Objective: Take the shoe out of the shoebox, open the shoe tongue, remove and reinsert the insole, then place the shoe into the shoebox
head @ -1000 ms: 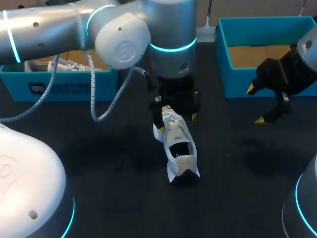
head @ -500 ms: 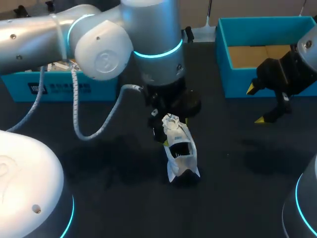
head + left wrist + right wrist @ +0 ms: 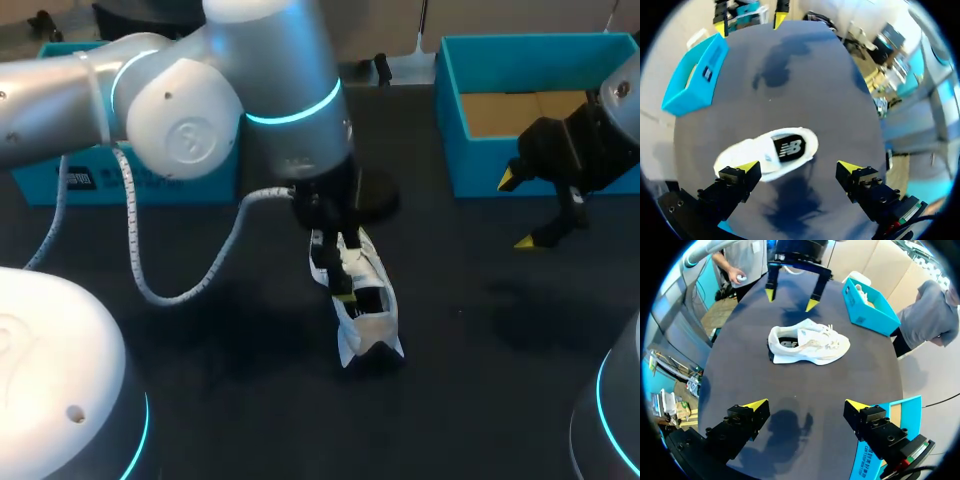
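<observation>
- Your left gripper (image 3: 799, 167) has slid from the laced end of the shoe (image 3: 362, 300) to above its opening. The fingers are spread and grip nothing.
- The shoe has not moved. It lies on the table (image 3: 480, 350), outside both boxes.
- Your right gripper (image 3: 516, 210) has held position beside the right box (image 3: 455, 150), fingers apart and empty.
- Judgement: removal from the box is done; the tongue or insole step is next.

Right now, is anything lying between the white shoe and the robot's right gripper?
No. In the right wrist view only bare dark table separates the shoe from the right gripper; the head view agrees.
</observation>
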